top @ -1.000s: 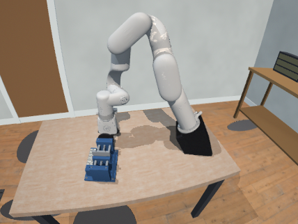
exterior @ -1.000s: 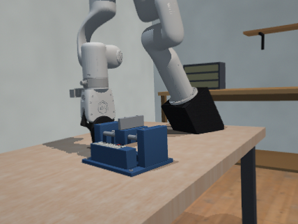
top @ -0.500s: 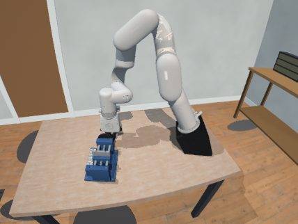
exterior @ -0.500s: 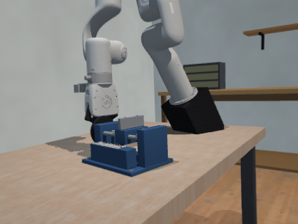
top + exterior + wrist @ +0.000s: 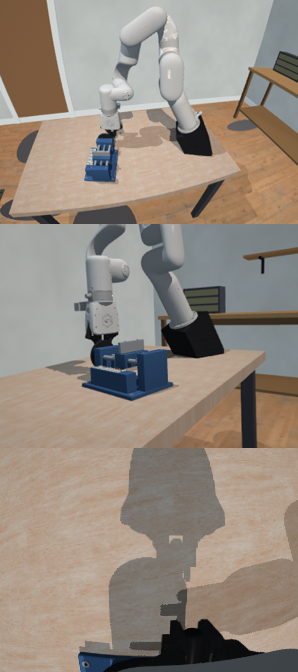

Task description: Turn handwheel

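The gripper pointed straight down, its fingers nearly closed and clamped on the black handwheel at the far end of the blue stop fixture. The fixture sat on the wooden table, left of centre, well apart from the arm's black pedestal. The pointer's reading was too small to make out.

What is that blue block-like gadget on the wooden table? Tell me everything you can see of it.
The blue block-like gadget is a small fixture on a flat blue base plate, standing upright on the pale wooden table. Two blue end blocks hold grey rods, with a grey bar above. A black handwheel sits at its far end, where the robot's gripper is closed on it.
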Tool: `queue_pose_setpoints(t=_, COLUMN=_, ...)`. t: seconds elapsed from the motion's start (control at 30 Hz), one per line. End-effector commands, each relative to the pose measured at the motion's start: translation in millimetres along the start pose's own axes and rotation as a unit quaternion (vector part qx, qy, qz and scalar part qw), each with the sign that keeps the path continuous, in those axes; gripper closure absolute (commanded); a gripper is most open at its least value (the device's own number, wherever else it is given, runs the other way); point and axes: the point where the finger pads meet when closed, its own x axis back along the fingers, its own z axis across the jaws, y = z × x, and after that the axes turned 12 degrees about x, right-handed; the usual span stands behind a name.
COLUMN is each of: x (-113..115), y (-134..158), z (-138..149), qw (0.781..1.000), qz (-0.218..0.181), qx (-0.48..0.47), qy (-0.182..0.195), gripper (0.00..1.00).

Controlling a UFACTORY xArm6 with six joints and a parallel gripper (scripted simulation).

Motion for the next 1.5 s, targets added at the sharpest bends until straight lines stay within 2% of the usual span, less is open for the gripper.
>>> queue_pose_setpoints(t=0.0, x=7, y=0, z=-2, qw=1.000, qz=-0.001, qx=0.000, qy=-0.001, gripper=0.94)
queue_pose_setpoints(t=0.33, x=25, y=-4, z=-20, qw=1.000, qz=-0.001, qx=0.000, qy=-0.001, gripper=0.94)
queue_pose_setpoints(t=0.6, x=26, y=-8, z=-37, qw=1.000, qz=-0.001, qx=0.000, qy=-0.001, gripper=0.94)
queue_pose_setpoints(t=0.93, x=12, y=-12, z=-56, qw=1.000, qz=-0.001, qx=0.000, qy=-0.001, gripper=0.94)
queue_pose_setpoints(t=1.47, x=-21, y=-12, z=-55, qw=1.000, qz=-0.001, qx=0.000, qy=-0.001, gripper=0.94)
